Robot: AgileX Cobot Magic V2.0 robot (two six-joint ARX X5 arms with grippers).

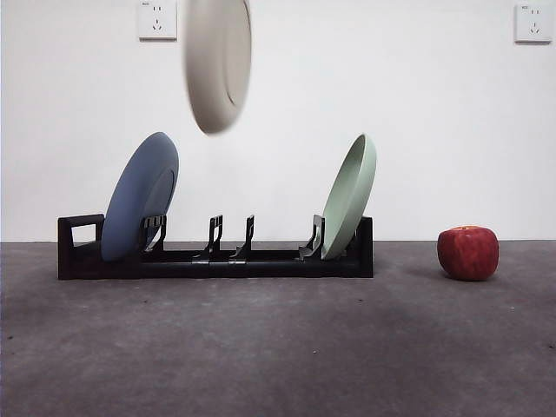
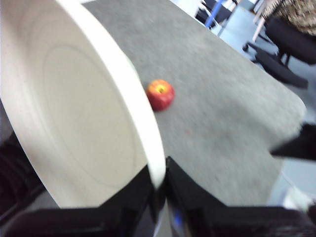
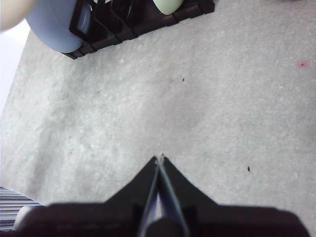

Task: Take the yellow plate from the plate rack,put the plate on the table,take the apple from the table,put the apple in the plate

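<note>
Yellow plate point(image 1: 218, 62) aloft | blue plate point(image 1: 139, 208), green plate point(image 1: 350, 198) racked

Plate point(image 1: 218, 61) in air above rack point(image 1: 217, 256); apple point(image 1: 468, 253) right of rack.

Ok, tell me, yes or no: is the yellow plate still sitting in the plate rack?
No: in the front view the yellow plate hangs in the air above the plate rack, whose middle slots are vacant.
</note>
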